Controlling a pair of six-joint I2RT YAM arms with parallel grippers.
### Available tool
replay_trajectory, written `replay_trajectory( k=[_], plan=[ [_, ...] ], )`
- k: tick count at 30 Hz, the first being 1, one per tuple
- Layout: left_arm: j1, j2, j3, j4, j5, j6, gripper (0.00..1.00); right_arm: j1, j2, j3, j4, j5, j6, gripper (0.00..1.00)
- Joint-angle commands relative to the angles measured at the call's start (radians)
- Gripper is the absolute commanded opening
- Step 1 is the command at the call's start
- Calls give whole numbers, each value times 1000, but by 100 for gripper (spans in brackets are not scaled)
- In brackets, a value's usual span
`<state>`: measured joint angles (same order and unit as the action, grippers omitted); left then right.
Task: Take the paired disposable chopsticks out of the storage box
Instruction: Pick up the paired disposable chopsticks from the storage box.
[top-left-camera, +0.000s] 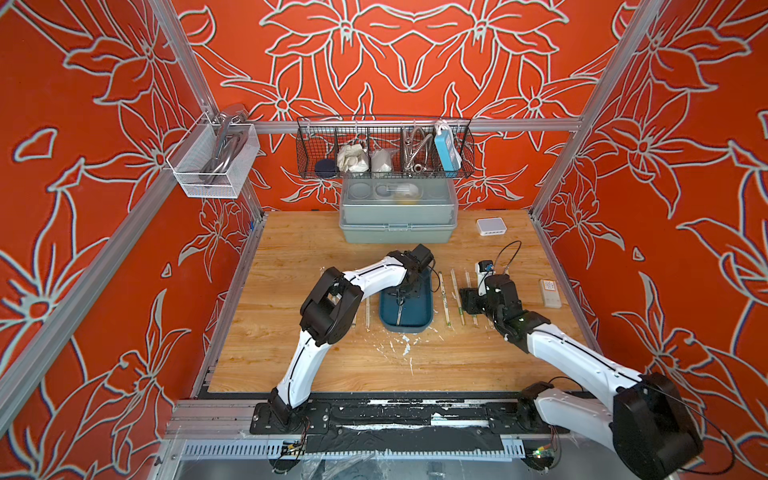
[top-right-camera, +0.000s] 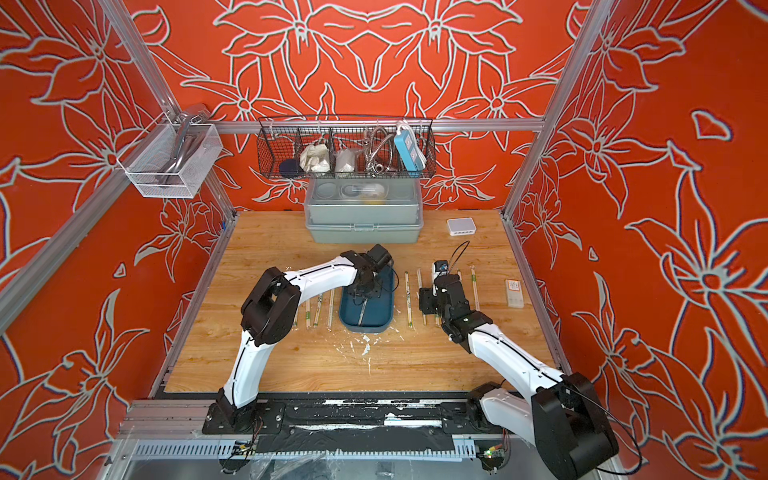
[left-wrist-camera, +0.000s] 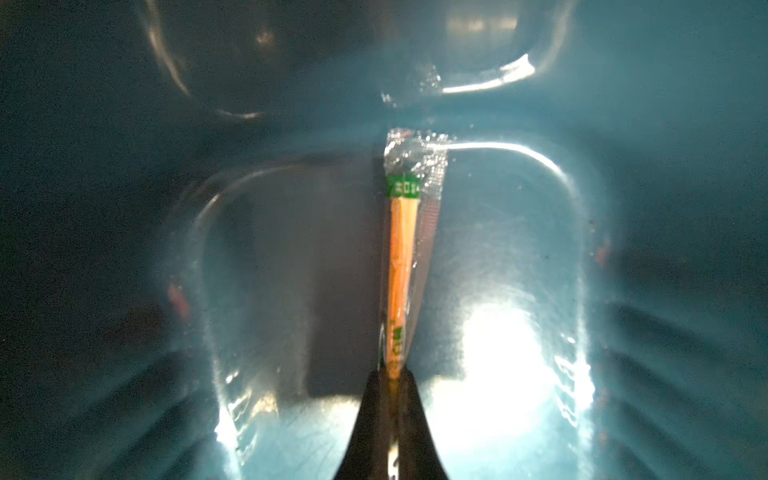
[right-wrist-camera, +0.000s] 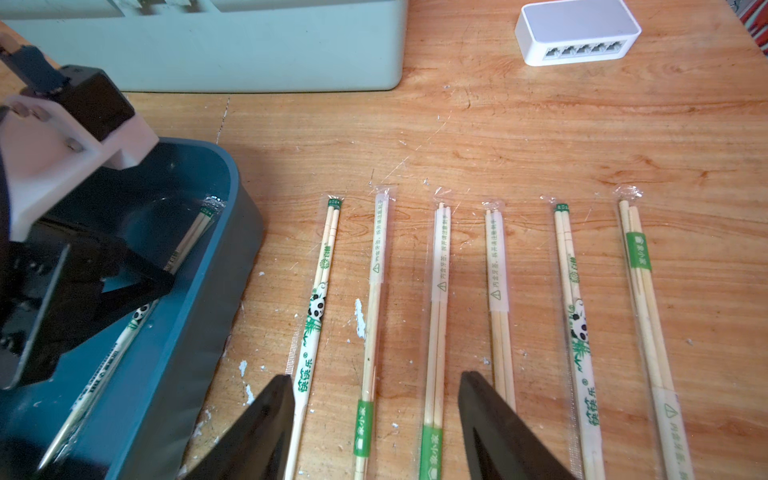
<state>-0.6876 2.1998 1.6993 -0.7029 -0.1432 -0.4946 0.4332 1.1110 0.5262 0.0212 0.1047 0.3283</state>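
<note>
Both top views up high at the front, looking steeply down over the whole light wooden tabletop (top-left-camera: 457, 365), near-identical framing, just nudged sideways. Left wrist: super close, down inside the shallow dark blue plastic storage box (left-wrist-camera: 519, 232), staring along one clear-wrapped pale wooden chopstick pair (left-wrist-camera: 401, 257). Right wrist: low over the tabletop, facing the back, sharing that box and pair with all the others.

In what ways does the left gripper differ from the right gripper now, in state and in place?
The left gripper is shut on a wrapped pair of pale wooden chopsticks; the right gripper is open and holds nothing. The left gripper is down inside the shallow dark blue plastic tray; the right gripper is over other wrapped pairs lying in a row on the wooden table. Both have black fingers.
</note>
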Motion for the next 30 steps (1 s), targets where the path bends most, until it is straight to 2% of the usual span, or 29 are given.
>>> replay_trajectory(
  k=[1, 6, 10, 19, 25, 30],
  plan=[
    [3, -37, -9, -55, 15, 18, 0, 7, 1, 27, -6, -14, -10, 68],
    [3, -124, -24, -58, 12, 24, 0, 6, -39, -9, 56, -83, -38, 75],
    [3, -173, -25, -75, 17, 23, 0, 8, -85, -62, 167, -221, -55, 78],
    [15, -283, -38, -129, 7, 38, 0, 29, -93, -108, 309, -417, -74, 78],
    [67, -382, -82, -165, 10, 63, 0, 62, -77, -103, 332, -445, -84, 78],
    [152, -478, -171, -150, -5, 124, 0, 121, -60, -106, 382, -519, -139, 79]
  ],
)
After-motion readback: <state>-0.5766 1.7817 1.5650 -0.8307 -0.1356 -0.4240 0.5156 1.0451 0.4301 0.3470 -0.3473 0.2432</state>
